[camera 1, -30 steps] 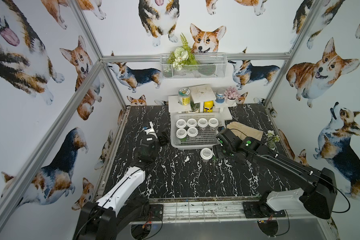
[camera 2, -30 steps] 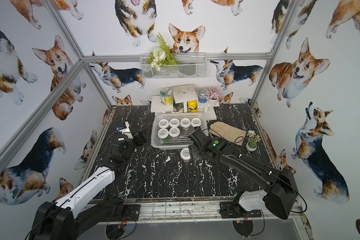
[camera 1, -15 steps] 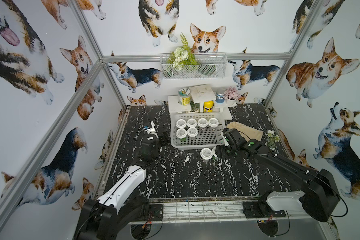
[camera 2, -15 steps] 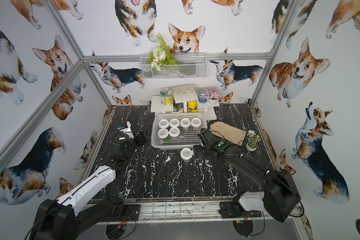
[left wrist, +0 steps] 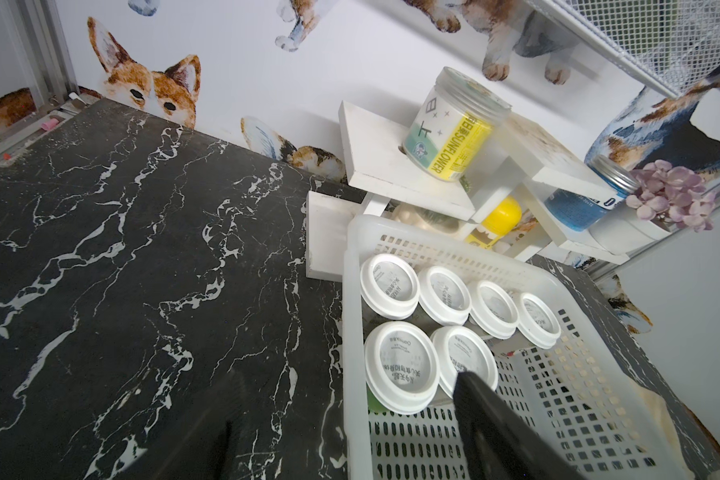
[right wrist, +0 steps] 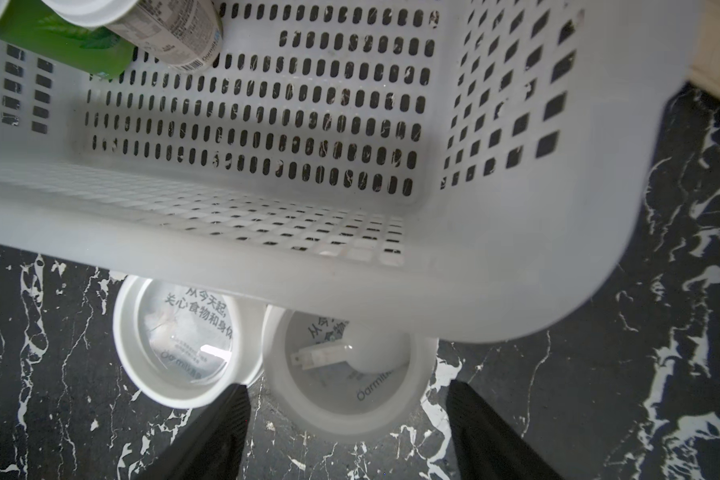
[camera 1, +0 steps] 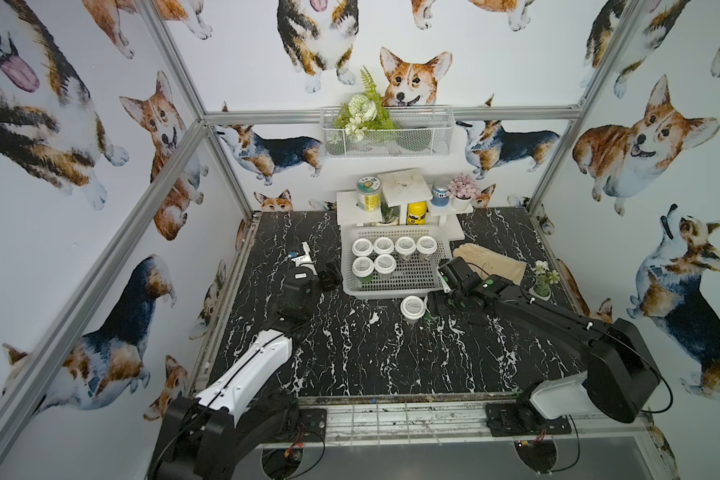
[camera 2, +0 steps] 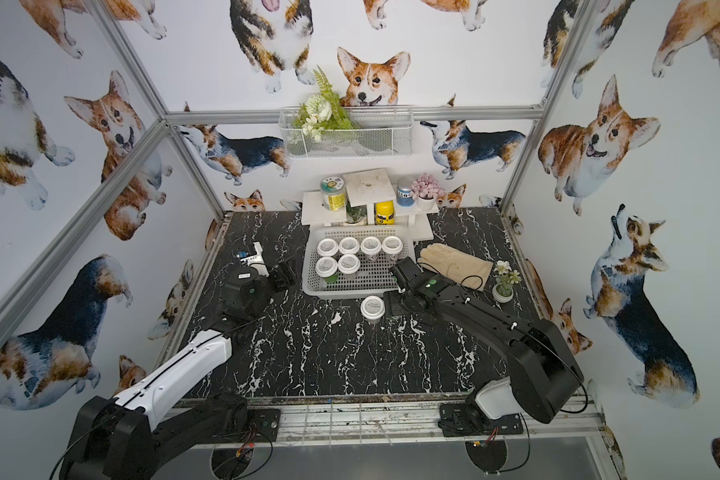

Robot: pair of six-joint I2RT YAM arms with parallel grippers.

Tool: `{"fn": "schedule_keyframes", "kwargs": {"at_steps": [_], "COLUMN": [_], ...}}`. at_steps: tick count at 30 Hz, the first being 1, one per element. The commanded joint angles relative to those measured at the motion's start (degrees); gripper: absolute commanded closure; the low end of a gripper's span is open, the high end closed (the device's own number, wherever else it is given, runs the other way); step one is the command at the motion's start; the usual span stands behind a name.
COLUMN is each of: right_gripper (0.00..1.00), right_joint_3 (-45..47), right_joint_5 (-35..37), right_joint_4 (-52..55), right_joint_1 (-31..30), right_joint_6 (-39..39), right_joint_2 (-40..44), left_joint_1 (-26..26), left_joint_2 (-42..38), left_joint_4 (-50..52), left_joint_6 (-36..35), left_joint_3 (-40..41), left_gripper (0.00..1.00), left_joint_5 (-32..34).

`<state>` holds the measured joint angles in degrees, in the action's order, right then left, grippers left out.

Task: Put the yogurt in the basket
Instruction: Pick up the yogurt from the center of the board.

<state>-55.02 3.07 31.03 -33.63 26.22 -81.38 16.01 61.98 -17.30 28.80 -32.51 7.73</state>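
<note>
The white slotted basket (camera 1: 391, 291) (camera 2: 350, 291) stands at the back middle of the black marble table. Several yogurt cups (camera 1: 383, 246) (left wrist: 400, 365) stand in its left part. One more yogurt cup (camera 1: 412, 306) (camera 2: 372, 306) (right wrist: 175, 345) stands on the table against the basket's front rim (right wrist: 391, 282). Another cup (right wrist: 341, 374) beside it lies between the fingers of my right gripper (right wrist: 346, 388) (camera 1: 433, 305), which is open with gaps on both sides. My left gripper (left wrist: 350, 378) (camera 1: 331, 274) is open and hangs above the table just left of the basket.
Behind the basket is a white stepped shelf (camera 1: 400, 189) with a labelled jar (camera 1: 368, 193), a yellow bottle (camera 1: 416, 212) and a blue jar. A beige glove (camera 1: 487, 262) and a small flower pot (camera 1: 541, 286) lie to the basket's right. A wire basket (camera 1: 387, 133) hangs on the wall.
My right gripper has shifted slightly to the right at the basket's front corner and its jaws have spread wider. The left arm has not moved.
</note>
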Motion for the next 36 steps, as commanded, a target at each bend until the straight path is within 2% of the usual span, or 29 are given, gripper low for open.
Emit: {"fn": "schedule_keyframes", "kwargs": {"at_steps": [1,21,36], "right_gripper": [0.21,0.29,0.3], "right_joint_3": [-0.67,-0.7,2.09], "right_joint_5": [0.49,1.84,2.8], "right_joint_4": [-2.13,-2.26,4.09], "right_joint_1": [0.13,0.14,0.14], "right_joint_6": [-1.25,-1.78,-1.78], "right_joint_2": [-1.09,-2.33,5.81], "left_joint_1": [0.0,-0.02,0.02], "left_joint_2": [0.04,0.16,0.16], "left_joint_4": [-0.89,-0.8,-0.81], "left_joint_6": [-0.29,-0.33,-0.21], "left_joint_3": [-0.48,-0.8,-0.79], "left_gripper": [0.16,0.16,0.16], "left_joint_5": [-0.26,-0.35,-0.43]}}
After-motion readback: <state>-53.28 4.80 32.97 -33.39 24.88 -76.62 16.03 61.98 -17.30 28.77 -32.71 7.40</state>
